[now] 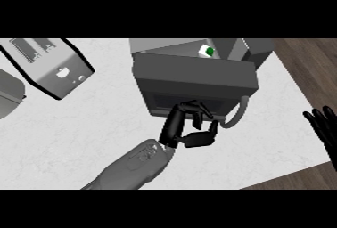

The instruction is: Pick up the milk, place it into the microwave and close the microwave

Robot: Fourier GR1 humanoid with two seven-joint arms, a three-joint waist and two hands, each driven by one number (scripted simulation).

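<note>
A pale, marbled tabletop point(79, 129) is seen from steeply above, with a strip of dark wooden floor point(309, 62) showing beyond its far-right and near-right edges.

The left hand point(187, 127) is extended from a grey forearm at the lower middle of the view. Its black fingers are curled against the front of the microwave door point(194, 84), close to the curved grey door handle point(238, 113), which lies just to the right of the hand; nothing is held within the fingers. The right hand point(324, 127) is seen at the right edge, open with fingers pointing up, at rest.

Just beyond the left hand, the dark grey microwave point(197, 67) is seen with its door swung partway across the opening. Past the door's upper edge, inside the cavity, a small white milk point(207, 51) carton with a green mark is visible.

Far to the left of the left hand, a silver toaster point(49, 64) is set at an angle. Another grey appliance point(8, 95) is cut off at the left edge.
</note>
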